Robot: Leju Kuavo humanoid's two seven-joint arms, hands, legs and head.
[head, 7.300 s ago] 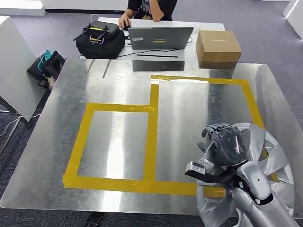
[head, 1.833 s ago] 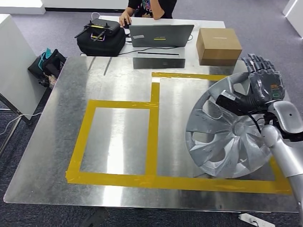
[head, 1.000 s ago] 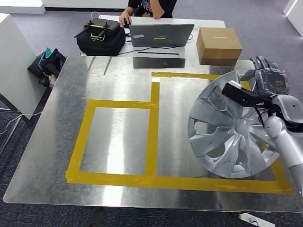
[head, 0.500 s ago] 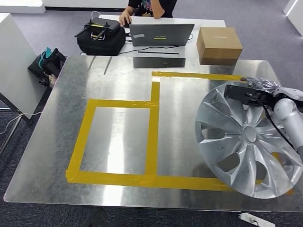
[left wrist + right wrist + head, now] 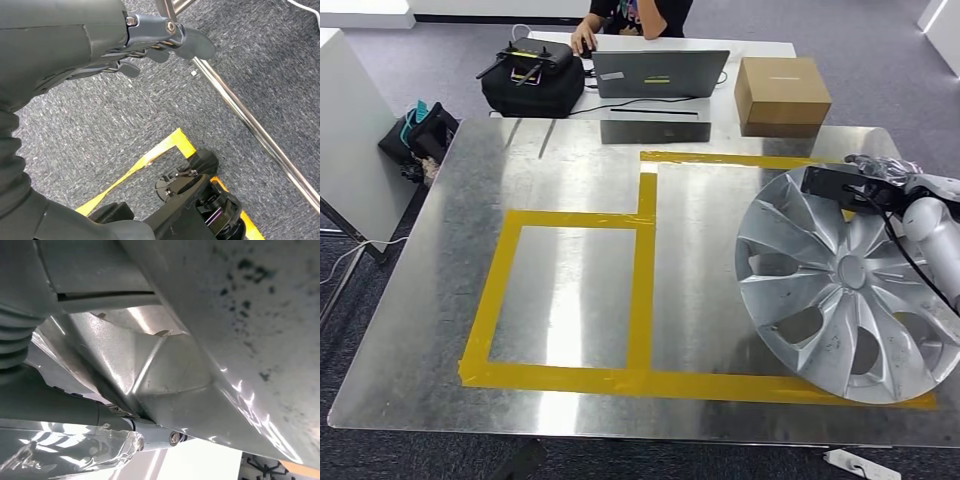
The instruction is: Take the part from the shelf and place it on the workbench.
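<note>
The part is a silver hubcap [image 5: 848, 290] lying nearly flat on the right side of the metal workbench [image 5: 569, 290], across the right edge of the larger yellow-taped square [image 5: 644, 300]. Its near rim reaches the front tape line. My right hand [image 5: 882, 175] grips the hubcap's far rim, low over the table. In the right wrist view the hubcap's surface [image 5: 226, 315] is very close, with a dark finger [image 5: 113, 415] lying along it. My left hand [image 5: 158, 37] hangs beside my body over grey carpet, fingers apart, holding nothing.
Behind the workbench stands a desk with a laptop [image 5: 660, 75], a cardboard box [image 5: 782, 95] and a black bag [image 5: 531, 85]; a person [image 5: 637, 15] sits there. A white panel [image 5: 350, 130] and a bag on the floor [image 5: 422, 135] are at the left.
The hubcap has tipped down from nearly upright to almost flat on the table and shifted a little to the right. My right hand has sunk with its rim.
</note>
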